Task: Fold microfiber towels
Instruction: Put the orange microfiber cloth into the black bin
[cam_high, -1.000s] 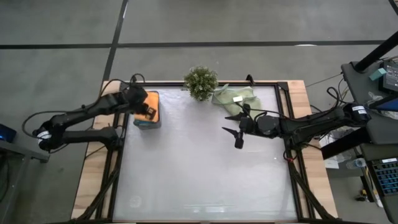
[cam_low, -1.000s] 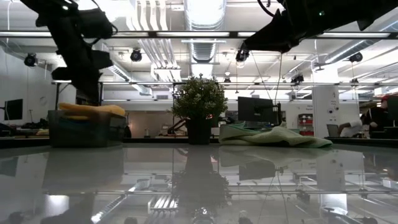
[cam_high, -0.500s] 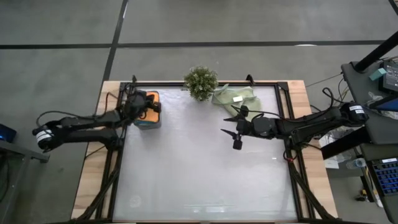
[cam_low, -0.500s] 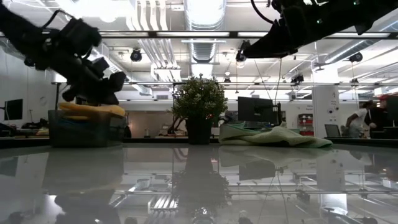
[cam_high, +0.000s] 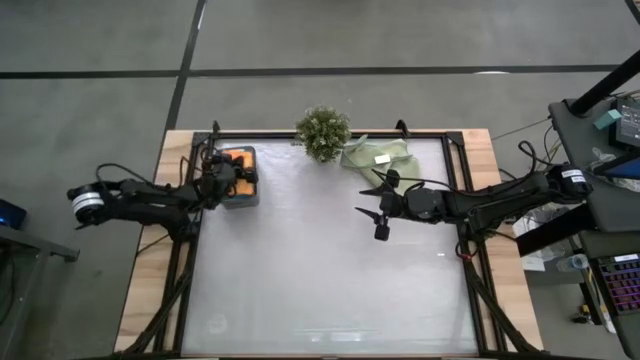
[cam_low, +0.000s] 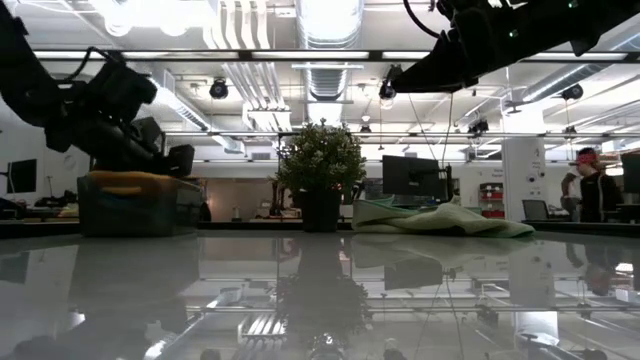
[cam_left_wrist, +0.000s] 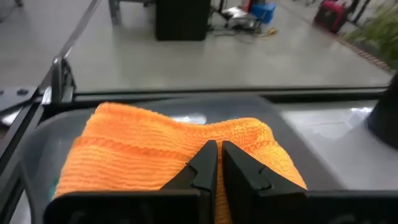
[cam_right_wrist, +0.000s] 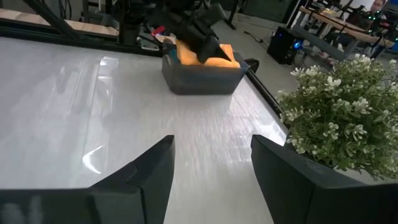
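Observation:
The folded orange towel (cam_high: 238, 158) lies in the dark grey tray (cam_high: 240, 201) at the table's far left; it also shows in the left wrist view (cam_left_wrist: 143, 149). My left gripper (cam_high: 236, 178) is shut, lying nearly level over the orange towel (cam_low: 128, 180); its fingertips (cam_left_wrist: 214, 152) stand at the towel's top. The pale sage-green towels (cam_high: 375, 155), one with a white tag (cam_high: 382, 158), lie crumpled at the far edge. My right gripper (cam_high: 376, 212) hangs open and empty above the table's right half. A bit of a teal-blue towel shows under the orange one in the tray. My left gripper comes level from the table's left, its shut fingers over the middle of the orange towel's top fold (cam_left_wrist: 186, 140). I cannot tell whether they touch it. No cloth shows between the fingers.
A small bushy plant (cam_high: 323, 132) in a dark pot stands at the far edge between the tray and the green towels. The glossy white table top (cam_high: 320, 280) lies bare toward the near edge. A person (cam_low: 592, 185) stands in the room behind.
My left gripper has come down from well above the tray to about the tray's top and tipped toward level. The orange towel stays in the tray.

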